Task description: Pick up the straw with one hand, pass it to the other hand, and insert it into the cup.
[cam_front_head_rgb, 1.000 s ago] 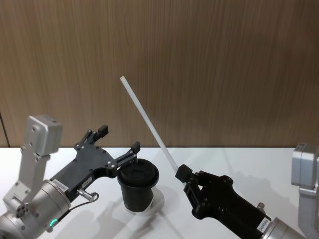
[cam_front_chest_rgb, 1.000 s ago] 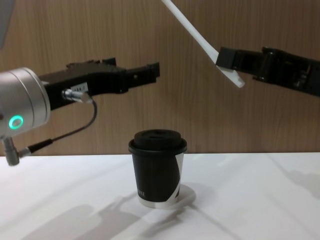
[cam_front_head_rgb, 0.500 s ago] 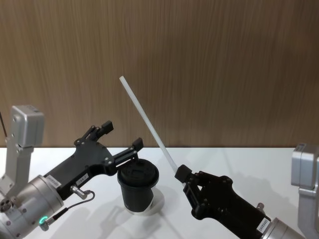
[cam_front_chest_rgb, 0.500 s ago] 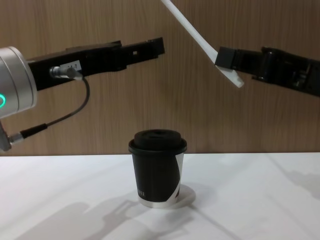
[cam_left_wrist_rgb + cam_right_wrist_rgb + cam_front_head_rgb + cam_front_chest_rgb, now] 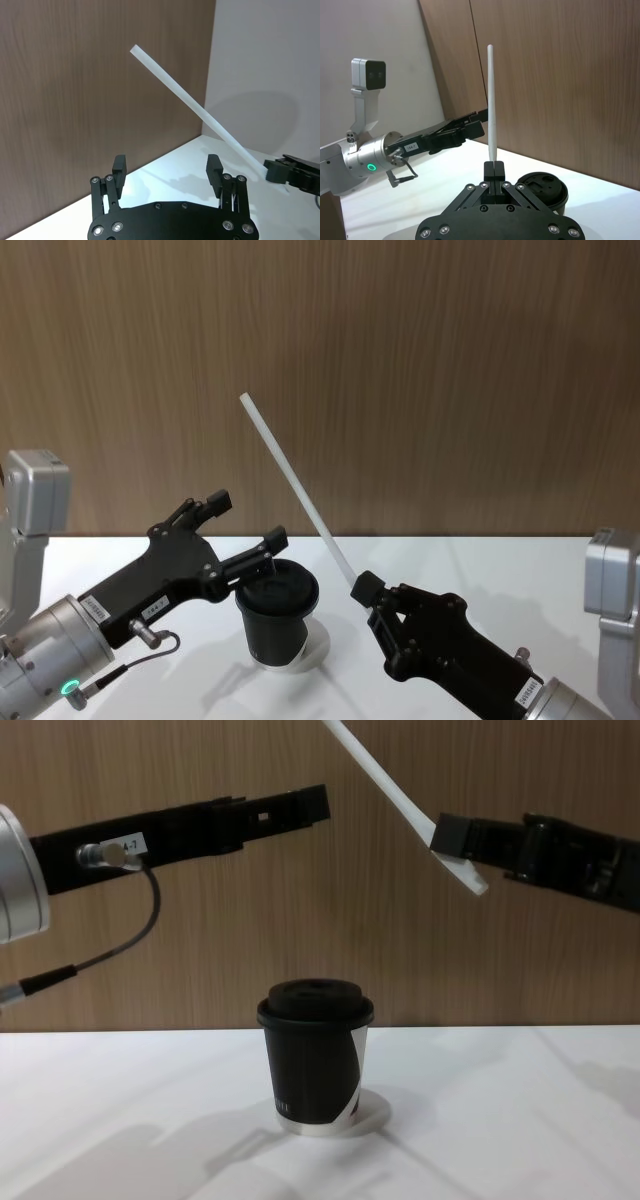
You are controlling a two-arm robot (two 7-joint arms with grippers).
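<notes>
1. The left gripper (image 5: 247,521): its fingers (image 5: 214,167) are spread wide and hold nothing. Over the last second it has risen from lower, nearer the lid, to about the height of the right fingers, with its tips aimed at the shaft. The shaft passes beyond the tips, apart from them and not yet between them. Judged: this is the approach for the handover, and the grasp is still to come.
2. The right gripper (image 5: 365,590): its fingers (image 5: 494,172) are pinched on the lower end of the straw (image 5: 295,480), with a short stub showing below them. It is unmoved against both earlier frames.
3. The straw slants up from the right fingers toward the left fingers' side. It has not shifted.
4. The paper cup (image 5: 315,1060): lidded and upright on the counter (image 5: 500,1120), below the gap between the two sets of fingers. Same place as before.
5. The wood-panel wall (image 5: 450,390): behind everything.
</notes>
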